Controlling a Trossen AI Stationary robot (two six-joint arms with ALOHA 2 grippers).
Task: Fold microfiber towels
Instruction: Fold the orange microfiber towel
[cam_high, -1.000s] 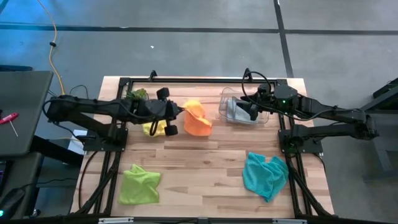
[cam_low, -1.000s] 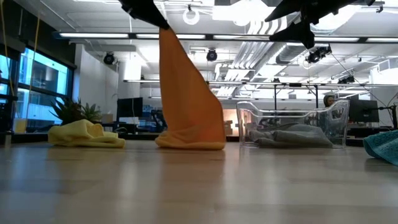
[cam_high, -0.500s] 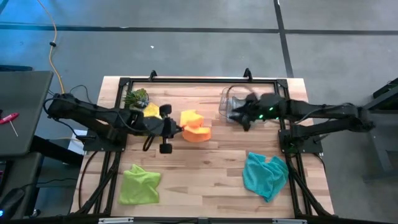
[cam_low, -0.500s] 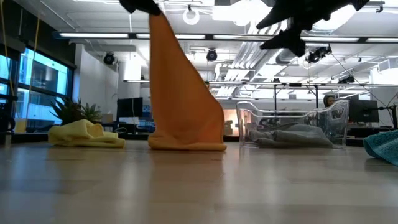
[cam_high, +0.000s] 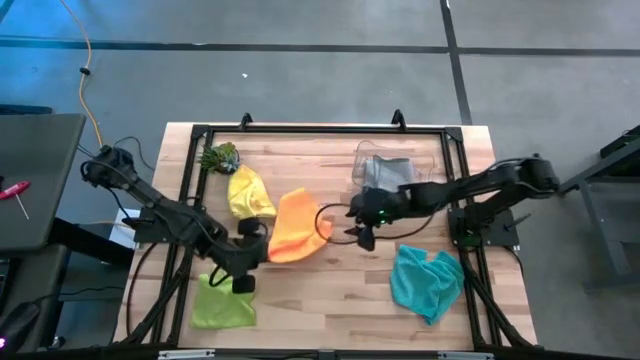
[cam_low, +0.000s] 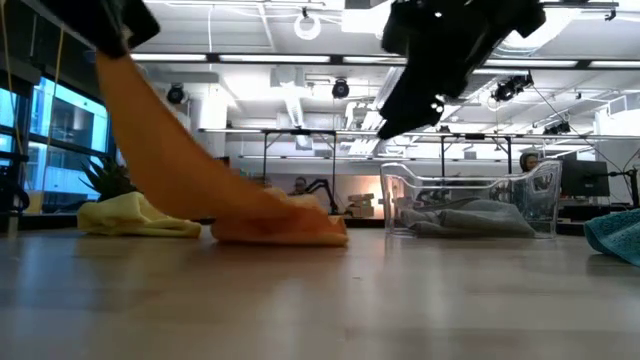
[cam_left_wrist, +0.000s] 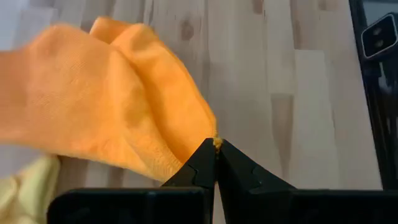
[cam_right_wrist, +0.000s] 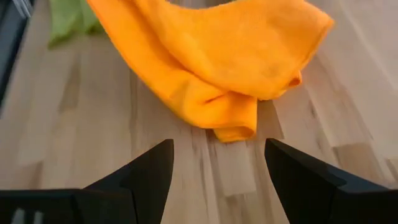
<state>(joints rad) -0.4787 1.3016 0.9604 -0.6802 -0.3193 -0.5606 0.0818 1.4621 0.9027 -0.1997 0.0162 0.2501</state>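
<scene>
The orange towel lies near the table's middle, with one end raised by my left gripper, which is shut on it. My right gripper hovers open just right of it, and its fingers stand apart before the towel's folded end without touching it. The yellow towel lies bunched behind the orange one. The lime green towel is crumpled at the near left and the teal towel at the near right. The grey towel lies in the clear bin. My left gripper pinches the orange towel's edge at a corner between its two fingertips, coming slanting down from the table's left. The towel slopes from the raised fingers down to the table, where its other end lies in a low heap.
A clear plastic bin stands at the far right. A small green plant sits at the far left. A black frame runs around the table's edges. Bare wood shows along the near middle.
My left gripper has gone down and toward the table's near edge with the orange towel. The towel hung upright before; now it slants low, and its lower end has slid nearer along the table. My right gripper has left the bin, come down and gone left toward the orange towel.
</scene>
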